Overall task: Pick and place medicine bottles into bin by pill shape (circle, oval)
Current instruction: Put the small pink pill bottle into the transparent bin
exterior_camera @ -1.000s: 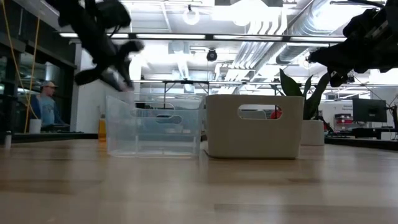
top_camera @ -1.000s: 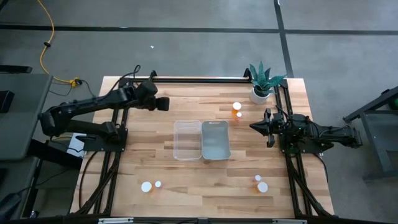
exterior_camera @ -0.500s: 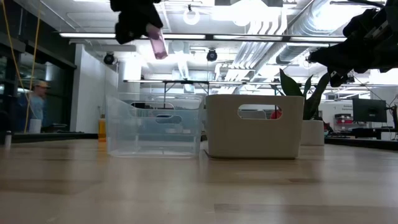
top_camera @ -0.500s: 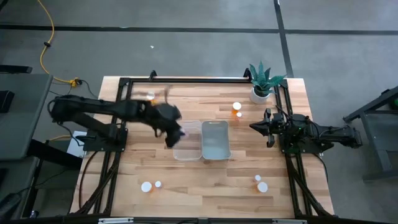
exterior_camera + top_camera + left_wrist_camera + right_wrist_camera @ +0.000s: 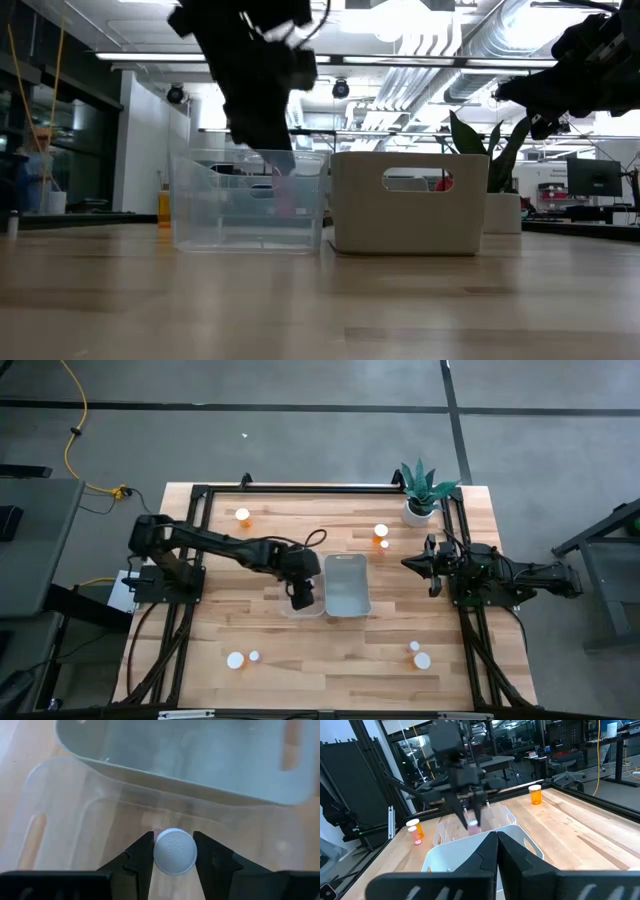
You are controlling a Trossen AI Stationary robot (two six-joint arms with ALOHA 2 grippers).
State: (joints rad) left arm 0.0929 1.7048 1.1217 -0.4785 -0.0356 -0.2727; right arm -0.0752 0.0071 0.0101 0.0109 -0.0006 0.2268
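Lowering a bottle [image 5: 174,851] into the clear bin [image 5: 290,600], the left gripper [image 5: 173,854] is clamping its cap; seven bottles are waiting around the table's edges from 11 to 7 o'clock.

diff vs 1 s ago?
The left claw, shut on a medicine bottle, swung from the table's far left over to the clear bin and lowered the bottle into it; nothing let go yet. The right claw stayed shut and parked. White bin and the other bottles unchanged.
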